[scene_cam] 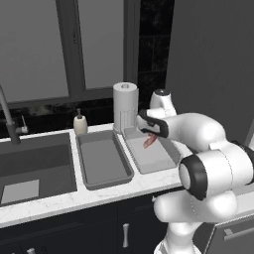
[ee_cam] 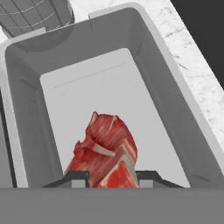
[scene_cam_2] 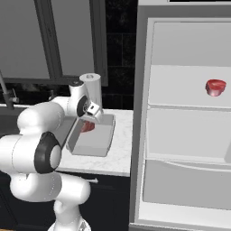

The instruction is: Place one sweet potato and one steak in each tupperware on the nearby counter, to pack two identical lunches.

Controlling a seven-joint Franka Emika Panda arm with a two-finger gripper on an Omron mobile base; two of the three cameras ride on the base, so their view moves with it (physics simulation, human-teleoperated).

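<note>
The gripper hangs over the right-hand tupperware, the one nearer the fridge end of the counter. In the hand view its two dark tips stand on either side of a steak, pinching the red, white-marbled meat between them. The steak hangs from the tips over the tray's pale floor, toward the tray's rear half. Whether its lower end touches the floor cannot be told.

In the left base view the steak shows as a reddish strip just under the gripper, above the rear part of that tray, close to the wall nearest the paper towel roll. In the right base view the same steak shows red beneath the gripper, over the rear left of the tupperware.

The second tupperware lies just beside the first on its left, long sides parallel, between it and the sink basin. It sits a little nearer the counter's front edge than its twin.

A soap bottle stands at the counter's back edge, behind the left tray. The paper towel roll stands upright at the back edge behind the gap between the trays.

In the right base view the fridge stands open at the counter's right end, and another steak lies on an upper shelf, toward its right side.
</note>
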